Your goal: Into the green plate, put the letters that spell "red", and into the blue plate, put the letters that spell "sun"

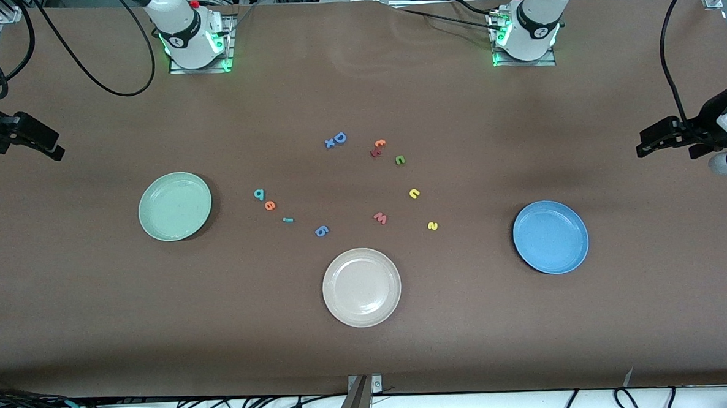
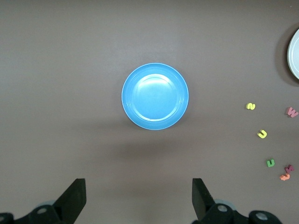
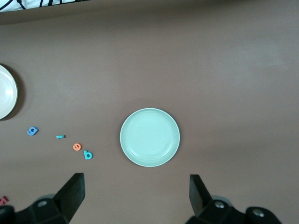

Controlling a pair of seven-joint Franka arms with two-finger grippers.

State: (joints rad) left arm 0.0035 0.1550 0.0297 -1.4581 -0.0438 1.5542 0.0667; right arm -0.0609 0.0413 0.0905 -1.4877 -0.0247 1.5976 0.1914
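Note:
The green plate [image 1: 174,206] [image 3: 149,137] lies empty toward the right arm's end. Beside it the teal "d" [image 1: 259,194] [image 3: 88,155], orange "e" [image 1: 269,205] [image 3: 77,147] and thin teal "r" [image 1: 288,219] [image 3: 60,136] lie in a row on the table. The blue plate [image 1: 550,237] [image 2: 155,96] lies empty toward the left arm's end. Yellow "s" [image 1: 432,225] [image 2: 251,106], yellow "u" [image 1: 414,193] [image 2: 262,134] and green "n" [image 1: 400,160] [image 2: 270,163] lie scattered beside it. My left gripper [image 1: 643,144] [image 2: 138,186] and right gripper [image 1: 54,149] [image 3: 136,182] hang open and empty, high over the table's ends.
A white plate [image 1: 361,287] sits nearest the front camera at mid-table. Loose on the table lie a blue "g" [image 1: 321,231], a red "w" [image 1: 380,218], a blue "D" [image 1: 339,137] and dark red and orange letters [image 1: 377,148].

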